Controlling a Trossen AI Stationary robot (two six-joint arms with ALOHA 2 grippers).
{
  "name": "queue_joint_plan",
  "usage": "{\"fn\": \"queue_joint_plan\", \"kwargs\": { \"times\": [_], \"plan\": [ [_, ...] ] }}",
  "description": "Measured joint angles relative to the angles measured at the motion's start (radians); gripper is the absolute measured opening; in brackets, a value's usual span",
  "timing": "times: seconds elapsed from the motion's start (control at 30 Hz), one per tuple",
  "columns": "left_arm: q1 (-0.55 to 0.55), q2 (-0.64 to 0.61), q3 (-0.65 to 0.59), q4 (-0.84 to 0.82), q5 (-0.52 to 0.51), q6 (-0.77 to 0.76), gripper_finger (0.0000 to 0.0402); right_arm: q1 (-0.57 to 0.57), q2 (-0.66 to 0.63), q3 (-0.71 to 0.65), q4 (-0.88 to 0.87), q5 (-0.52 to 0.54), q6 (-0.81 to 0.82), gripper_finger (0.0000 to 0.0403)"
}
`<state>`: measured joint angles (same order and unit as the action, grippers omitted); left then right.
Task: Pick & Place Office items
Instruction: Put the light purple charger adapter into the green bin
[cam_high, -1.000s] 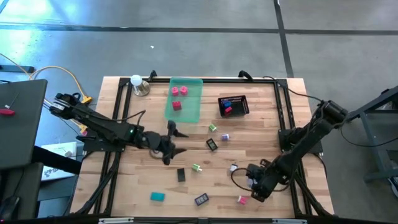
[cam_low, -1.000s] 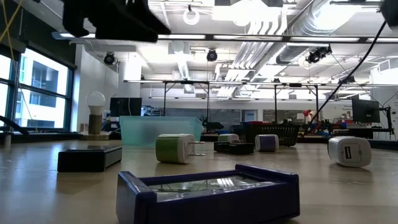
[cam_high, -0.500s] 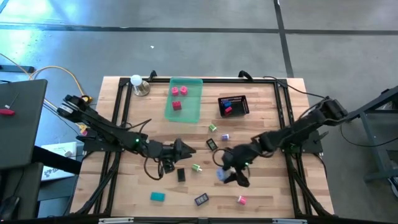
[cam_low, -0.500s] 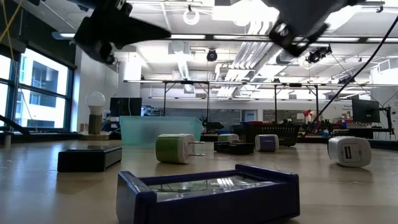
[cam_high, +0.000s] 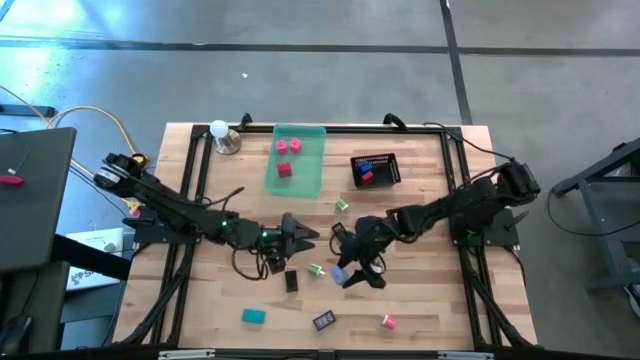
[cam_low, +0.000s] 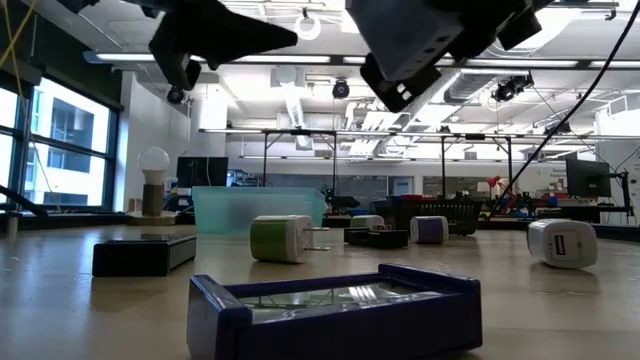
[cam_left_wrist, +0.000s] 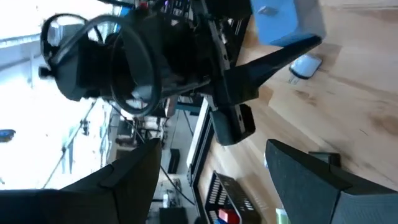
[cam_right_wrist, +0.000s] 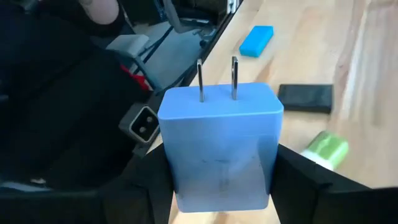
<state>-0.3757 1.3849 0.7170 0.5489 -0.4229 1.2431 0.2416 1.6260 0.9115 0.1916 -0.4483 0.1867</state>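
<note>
My right gripper (cam_right_wrist: 214, 180) has its fingers clamped on a blue plug adapter (cam_right_wrist: 217, 146), no writing I can read on it. Left gripper (cam_high: 300, 236) hangs mid-table with fingers spread apart.

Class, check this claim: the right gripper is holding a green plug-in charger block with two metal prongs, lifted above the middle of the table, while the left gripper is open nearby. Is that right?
Not quite: the charger block is blue, not green, as the right wrist view shows. The rest holds: the right gripper grips it by its sides, two prongs outward, above mid-table, and the left gripper is open close by.
</note>
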Motion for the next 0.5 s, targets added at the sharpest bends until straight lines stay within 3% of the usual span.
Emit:
{"fn": "queue_joint_plan", "kwargs": {
  "times": [0.2,0.5],
  "plan": [
    [0.024,0.000,0.000,0.096,0.003,-0.223,0.0280,-0.014,0.000,0.000,0.016,0.003,-0.050,0.0194],
    [0.050,0.000,0.000,0.113,0.001,-0.394,0.0280,-0.016,0.000,0.000,0.031,0.000,-0.087,0.0194]
  ]
}}
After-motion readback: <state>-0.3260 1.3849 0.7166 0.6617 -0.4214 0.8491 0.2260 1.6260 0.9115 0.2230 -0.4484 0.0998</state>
